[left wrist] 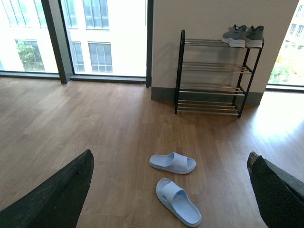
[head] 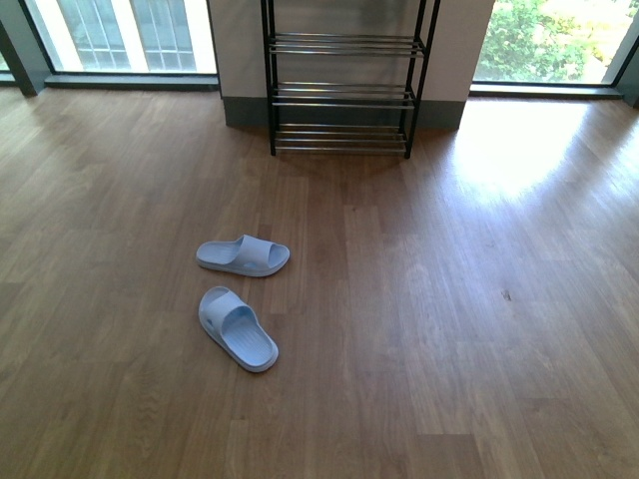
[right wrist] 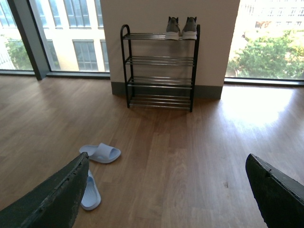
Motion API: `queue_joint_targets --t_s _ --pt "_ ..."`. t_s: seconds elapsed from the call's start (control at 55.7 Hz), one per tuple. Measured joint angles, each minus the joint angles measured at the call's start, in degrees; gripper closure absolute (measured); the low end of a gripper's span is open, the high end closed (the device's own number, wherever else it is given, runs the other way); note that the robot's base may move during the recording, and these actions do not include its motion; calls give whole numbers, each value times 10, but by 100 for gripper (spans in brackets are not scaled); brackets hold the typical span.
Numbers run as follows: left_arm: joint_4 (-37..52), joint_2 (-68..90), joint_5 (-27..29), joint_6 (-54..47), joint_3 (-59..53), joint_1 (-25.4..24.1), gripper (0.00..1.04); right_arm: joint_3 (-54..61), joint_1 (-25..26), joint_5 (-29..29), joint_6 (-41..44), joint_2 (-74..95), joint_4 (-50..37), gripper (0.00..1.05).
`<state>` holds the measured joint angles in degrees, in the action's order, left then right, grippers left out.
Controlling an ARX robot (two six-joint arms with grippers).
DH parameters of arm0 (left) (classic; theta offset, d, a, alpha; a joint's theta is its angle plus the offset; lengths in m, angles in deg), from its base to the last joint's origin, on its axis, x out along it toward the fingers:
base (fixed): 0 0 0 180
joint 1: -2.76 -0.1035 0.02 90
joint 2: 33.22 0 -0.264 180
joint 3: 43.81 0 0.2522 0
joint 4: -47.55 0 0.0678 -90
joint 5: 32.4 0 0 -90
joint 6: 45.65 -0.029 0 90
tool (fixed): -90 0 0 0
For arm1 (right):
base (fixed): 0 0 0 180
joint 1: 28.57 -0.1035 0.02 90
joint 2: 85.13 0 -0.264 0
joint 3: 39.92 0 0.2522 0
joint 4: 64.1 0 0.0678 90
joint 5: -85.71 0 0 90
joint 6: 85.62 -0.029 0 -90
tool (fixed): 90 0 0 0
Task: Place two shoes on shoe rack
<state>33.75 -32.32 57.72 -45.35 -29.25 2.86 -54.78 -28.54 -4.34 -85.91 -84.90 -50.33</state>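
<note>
– Sneakers (left wrist: 243,37) first: where is the grey pair?

– Both sit on the top tier of the shoe rack (left wrist: 211,66), at its right end, side by side and touching. They are upright on their white soles. From the right wrist view the heels seem to face the room. The front view cuts off the top tier, so the pair does not show there.

– And the rack?

– It is a black frame with silver bars, standing far across the wooden floor (head: 449,299) against a pale wall between tall windows. The lower tiers hold nothing.

– What are the arms doing?

– The left gripper (left wrist: 170,156) has its dark fingers (left wrist: 61,194) spread wide, with nothing between them. The right gripper (right wrist: 167,157) is spread just as wide and is also empty. Both hang over open floor, well apart from the rack.

– Anything else on the floor?

– Two pale blue slides (head: 243,255) lie near and to the left. One lies crosswise and the other sits nearer, at an angle. They are close together but not touching.

– So how far along is the job?

– It looks not yet begun: the two slides are still on the floor and neither gripper carries anything. Judging from this, both slides are still to be put on the rack.
</note>
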Motion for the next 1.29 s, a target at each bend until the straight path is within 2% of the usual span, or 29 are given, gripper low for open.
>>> queue_joint_targets --t_s 1.293 --pt "0 0 -1 0 0 0 9 0 0 0 0 0 0 9"
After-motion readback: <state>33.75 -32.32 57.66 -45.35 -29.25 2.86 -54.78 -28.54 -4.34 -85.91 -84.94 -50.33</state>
